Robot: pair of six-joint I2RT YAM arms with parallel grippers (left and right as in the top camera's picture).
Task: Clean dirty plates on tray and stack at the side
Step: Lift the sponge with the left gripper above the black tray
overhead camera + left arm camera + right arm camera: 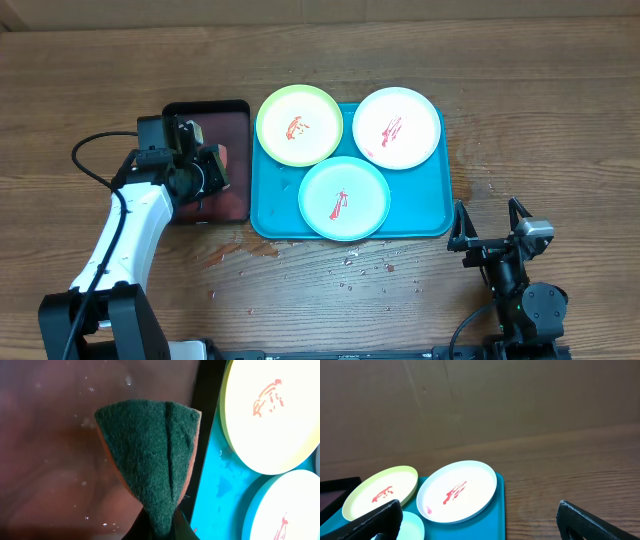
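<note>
Three plates lie on the turquoise tray [432,212], each with a red smear: a yellow-green plate [299,125], a white plate [397,127] and a pale mint plate [344,198]. My left gripper [212,168] hovers over the dark-red tray [215,112], left of the turquoise one. It is shut on a green scouring sponge [150,455] with an orange backing, which fans out from the left gripper [161,532]. Beside the sponge are the yellow-green plate [270,415] and the mint plate [292,510]. My right gripper [489,222] stands wide open and holds nothing, near the tray's front right corner.
Water drops and a reddish wet patch [240,250] speckle the wooden table in front of the turquoise tray. A brown cardboard wall [480,400] closes the far side. In the right wrist view the white plate [457,491] lies ahead, on the left.
</note>
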